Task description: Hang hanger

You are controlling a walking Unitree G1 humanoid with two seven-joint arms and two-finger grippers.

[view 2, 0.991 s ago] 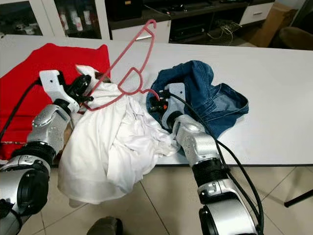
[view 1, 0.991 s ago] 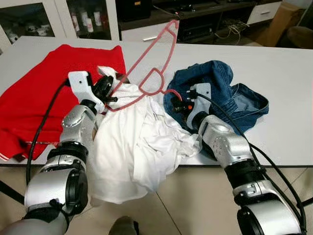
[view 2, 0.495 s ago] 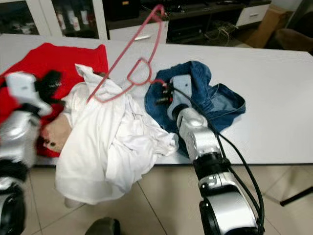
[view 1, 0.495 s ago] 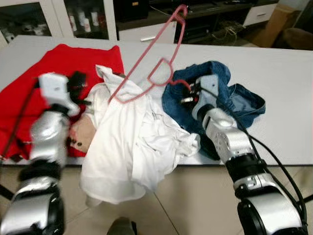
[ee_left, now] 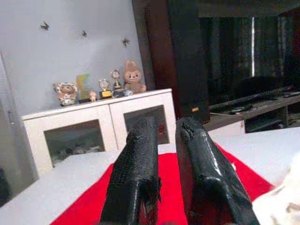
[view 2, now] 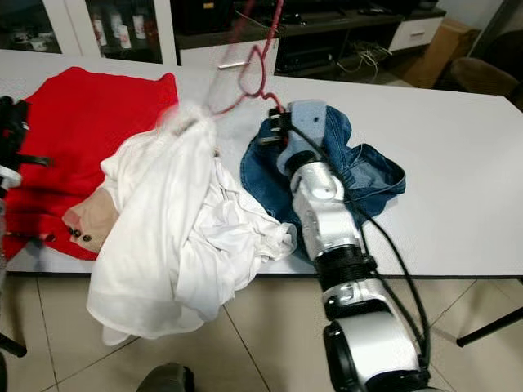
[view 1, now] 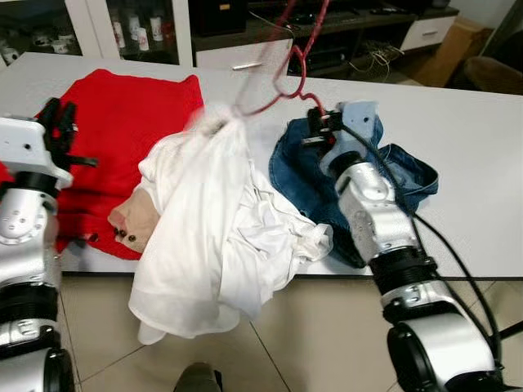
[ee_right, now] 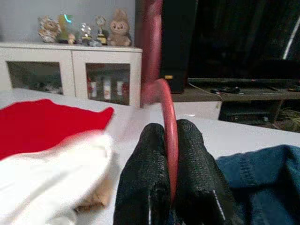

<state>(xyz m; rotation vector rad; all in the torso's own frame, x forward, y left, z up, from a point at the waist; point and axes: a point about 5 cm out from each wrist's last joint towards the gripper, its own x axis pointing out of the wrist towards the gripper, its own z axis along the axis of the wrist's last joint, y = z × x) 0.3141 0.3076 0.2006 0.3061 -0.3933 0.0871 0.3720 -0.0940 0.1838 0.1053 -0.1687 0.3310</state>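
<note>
Red cloth on the far left, that's a red garment (view 1: 122, 122) spread flat on the white table (view 1: 466, 114), and right over its left side sits the left gripper (view 1: 61, 135), lifted off the fabric, pointing toward the cabinets. From its wrist camera the two black fingers (ee_left: 136, 178) stand close together with only a thin slit between them, nothing in there at all. Next along, a white shirt (view 1: 216, 237) lies heaped in the middle of the table, its lower half spilling over the front edge toward the tiled floor (view 1: 310, 343). A tan bit of cloth with dark buttons (view 1: 131, 229) pokes out where the white meets the red. The top of the shirt is a blur, drawn up toward the hanger. And there it is, the pink hanger (view 1: 286, 77), raised above the table, its upper part running out past the top of the view, its lower end curving down into the right gripper (view 1: 320, 131). Wrist camera confirms it: both fingertips (ee_right: 194, 154) pressed on the pink wire, a firm pinch. Under that arm, rumpled blue jeans (view 1: 400, 175) lie on the table to the right of the shirt, touching it.
</note>
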